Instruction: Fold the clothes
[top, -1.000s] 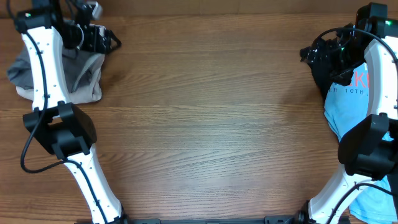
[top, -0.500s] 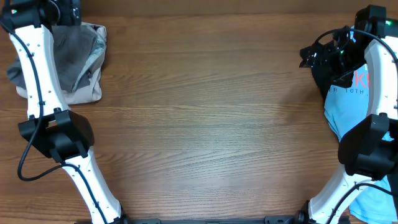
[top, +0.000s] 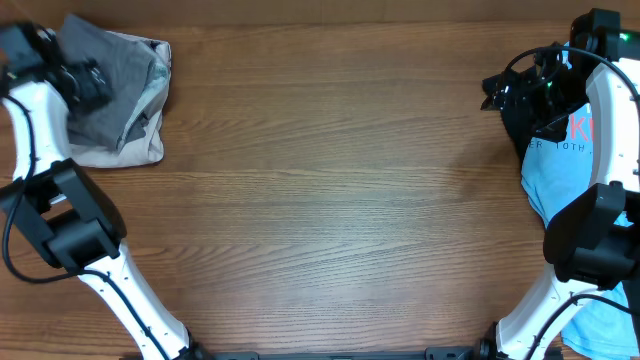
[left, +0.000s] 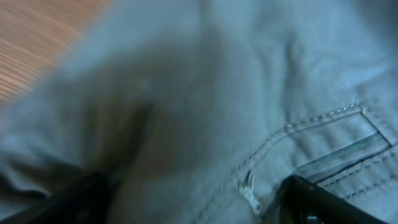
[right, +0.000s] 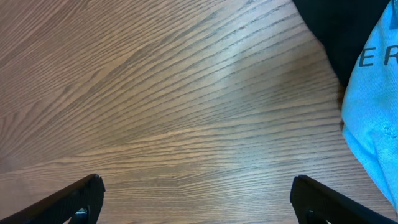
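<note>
The dark grey shorts (top: 118, 88) lie bunched at the far left corner of the table (top: 320, 200). They rest on top of beige shorts (top: 125, 150), whose pale edge shows beneath them on the near side. In the left wrist view, which is blurred, grey cloth fills the frame, and a stitched pocket seam (left: 326, 121) is visible at the right.

The left gripper (top: 88, 78) is over the left part of the shorts. Its fingers (left: 320, 199) stand wide apart at the bottom corners of the wrist view with the cloth close beneath them. No fold is pinched between them, and whether the tips touch the fabric cannot be told.

On the opposite side, a light blue lettered T-shirt (top: 560, 170) lies at the right edge of the table, with a black garment (top: 518, 122) heaped against its far side.

The right gripper (top: 495, 92) is just beside the black garment, on its inner side. Its fingers (right: 78, 198) are spread wide over bare wood and have hold of nothing. The T-shirt and the black garment occupy the right margin of that wrist view.
</note>
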